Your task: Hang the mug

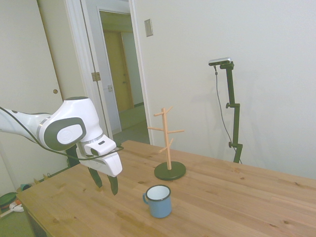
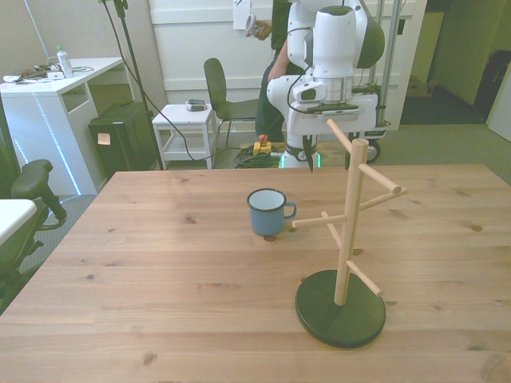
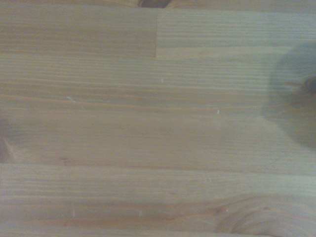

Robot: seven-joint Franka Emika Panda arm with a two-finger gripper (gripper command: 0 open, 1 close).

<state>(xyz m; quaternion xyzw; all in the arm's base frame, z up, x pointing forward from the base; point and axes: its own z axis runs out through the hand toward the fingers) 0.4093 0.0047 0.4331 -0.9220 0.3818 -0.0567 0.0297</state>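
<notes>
The light-blue enamel mug (image 1: 159, 201) (image 2: 267, 211) stands upright on the wooden table (image 1: 237, 197) (image 2: 160, 263), white inside and empty. Its loop handle faces the arm in the side view and points to the front view's right. The wooden mug tree (image 1: 168, 140) (image 2: 350, 231) rises from a dark round base (image 1: 170, 171) (image 2: 341, 309), with bare pegs. My gripper (image 1: 105, 182) (image 2: 308, 156) hangs open just above the table, to the left of the mug in the side view, holding nothing. The wrist view shows only bare wood grain (image 3: 158, 118).
A person (image 2: 275, 48) stands behind the robot. A dark chair (image 2: 219, 88), a small white side table (image 2: 188, 120) and a white desk (image 2: 56, 80) stand beyond the table. An open doorway (image 1: 118, 74) is behind the arm.
</notes>
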